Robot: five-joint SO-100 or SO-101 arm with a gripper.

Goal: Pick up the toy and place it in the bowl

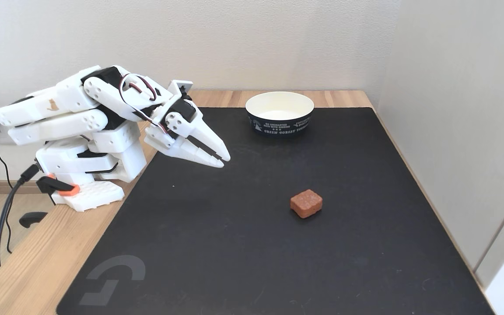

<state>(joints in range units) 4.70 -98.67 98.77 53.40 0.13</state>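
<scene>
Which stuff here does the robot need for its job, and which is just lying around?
Needed: the toy, the bowl, the pincer.

Just there: the black mat, the cables, the wooden table.

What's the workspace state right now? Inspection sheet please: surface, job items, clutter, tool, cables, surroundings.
Surface: black mat with a grey logo near its front left corner, lying on a wooden table.
Job's things: toy flat on the mat, right of centre, untouched; bowl upright at the mat's far edge, nothing seen inside.
Clutter: nothing seen.
Grippers: tool shut, holding nothing, pointing down and right above the mat, well clear of the toy.
Cables: black cables hang off the table's left edge; thin wires loop over the arm.
Surroundings: pale walls behind and on the right.
</scene>
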